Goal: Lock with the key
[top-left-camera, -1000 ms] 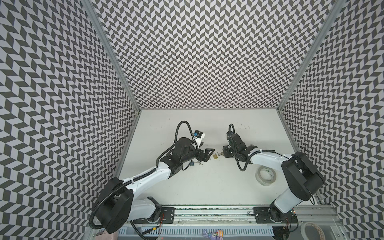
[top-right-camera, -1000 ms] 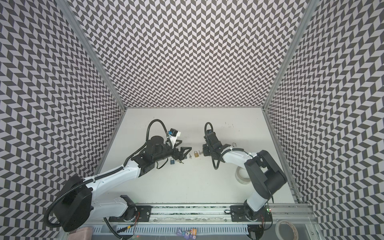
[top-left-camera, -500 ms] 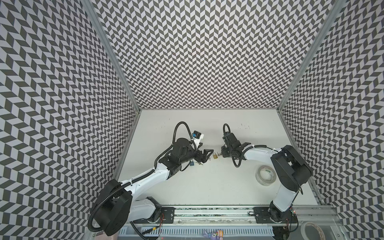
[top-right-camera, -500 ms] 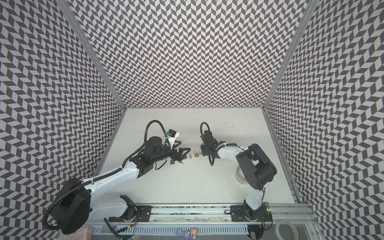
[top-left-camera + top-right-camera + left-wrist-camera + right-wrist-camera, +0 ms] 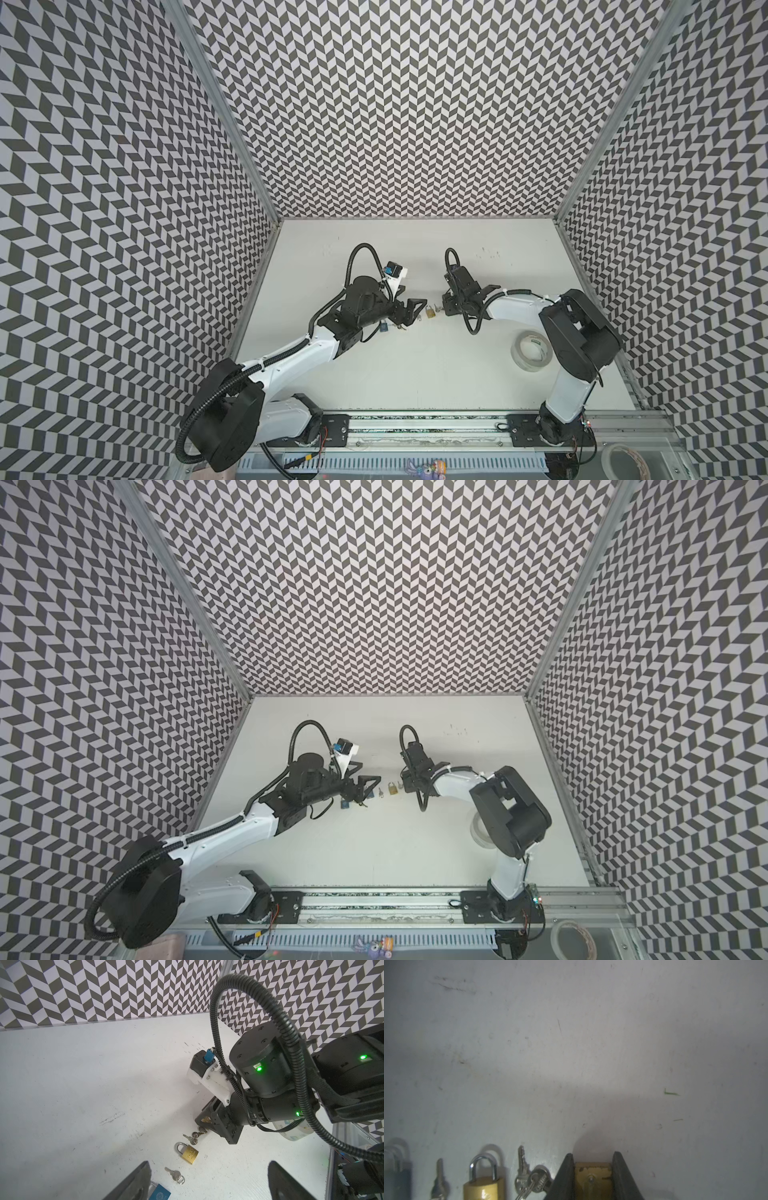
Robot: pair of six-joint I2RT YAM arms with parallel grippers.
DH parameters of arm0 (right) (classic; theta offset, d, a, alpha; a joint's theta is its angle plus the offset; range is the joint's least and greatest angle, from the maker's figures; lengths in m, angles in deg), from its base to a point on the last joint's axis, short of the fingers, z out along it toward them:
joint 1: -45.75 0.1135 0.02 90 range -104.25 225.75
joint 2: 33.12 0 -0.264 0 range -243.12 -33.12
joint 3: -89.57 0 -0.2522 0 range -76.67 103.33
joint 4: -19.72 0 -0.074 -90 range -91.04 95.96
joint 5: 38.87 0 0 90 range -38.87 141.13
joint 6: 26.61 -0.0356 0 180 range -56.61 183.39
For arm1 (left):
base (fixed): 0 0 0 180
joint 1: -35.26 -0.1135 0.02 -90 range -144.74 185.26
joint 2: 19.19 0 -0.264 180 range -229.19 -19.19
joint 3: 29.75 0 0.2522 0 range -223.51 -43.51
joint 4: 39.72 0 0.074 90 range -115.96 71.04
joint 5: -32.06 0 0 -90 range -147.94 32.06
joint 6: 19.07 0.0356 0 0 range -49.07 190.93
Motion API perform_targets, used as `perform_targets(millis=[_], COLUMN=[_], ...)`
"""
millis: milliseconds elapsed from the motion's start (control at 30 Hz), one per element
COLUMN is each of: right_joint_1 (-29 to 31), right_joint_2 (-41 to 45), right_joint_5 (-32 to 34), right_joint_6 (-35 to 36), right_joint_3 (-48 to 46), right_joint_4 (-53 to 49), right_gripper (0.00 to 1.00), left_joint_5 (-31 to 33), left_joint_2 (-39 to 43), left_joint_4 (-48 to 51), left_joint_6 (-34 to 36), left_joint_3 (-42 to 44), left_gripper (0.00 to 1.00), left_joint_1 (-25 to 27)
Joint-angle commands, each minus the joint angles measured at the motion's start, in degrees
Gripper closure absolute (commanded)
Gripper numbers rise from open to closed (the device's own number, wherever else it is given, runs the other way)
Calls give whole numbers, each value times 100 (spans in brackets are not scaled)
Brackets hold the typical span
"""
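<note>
Two brass padlocks matter here; the held padlock sits clamped in the right end effector, down at the worktop, while the loose padlock lies beside the key bunch; both probably feel dense, rigid and slick, so flat body sides suit a grip, and a small key its head; the left end effector stands wide apart nearby; only the right wrist view shows the keyhole face; only the left wrist view shows the single key whole.
</note>
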State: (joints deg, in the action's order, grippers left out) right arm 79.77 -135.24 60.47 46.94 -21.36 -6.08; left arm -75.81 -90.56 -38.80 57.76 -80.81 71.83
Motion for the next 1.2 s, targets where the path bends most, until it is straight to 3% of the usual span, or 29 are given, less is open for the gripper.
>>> perform_targets(millis=[0, 267, 433, 633, 933, 1033, 1167], right_joint_1=[48, 885, 1630, 2176, 2377, 2390, 2390], right_joint_2=[518, 1421, 1790, 1584, 1062, 1056, 1398], right_joint_5=[129, -235, -687, -825, -913, -798, -618], right_joint_6=[65, 331, 956, 1323, 1218, 1091, 643], right_joint_3=[-207, -1014, -1314, -1149, -976, -962, -1047], right_joint_4=[-25, -95, 186, 21, -123, -120, 41], right_gripper=[81, 81, 84, 83, 76, 70, 52], left_joint_5=[-35, 394, 765, 916, 778, 688, 546], left_joint_2=[171, 904, 1597, 2160, 2252, 2231, 2293], left_joint_4=[-125, -87, 82, 468, 528, 563, 468], left_joint_6=[-80, -452, -739, -823, -913, -915, -1047], left_joint_3=[65, 342, 618, 761, 850, 828, 912], left_gripper=[12, 12, 12, 12, 12, 12, 12], left_joint_1=[-62, -384, -679, -950, -985, -981, -969])
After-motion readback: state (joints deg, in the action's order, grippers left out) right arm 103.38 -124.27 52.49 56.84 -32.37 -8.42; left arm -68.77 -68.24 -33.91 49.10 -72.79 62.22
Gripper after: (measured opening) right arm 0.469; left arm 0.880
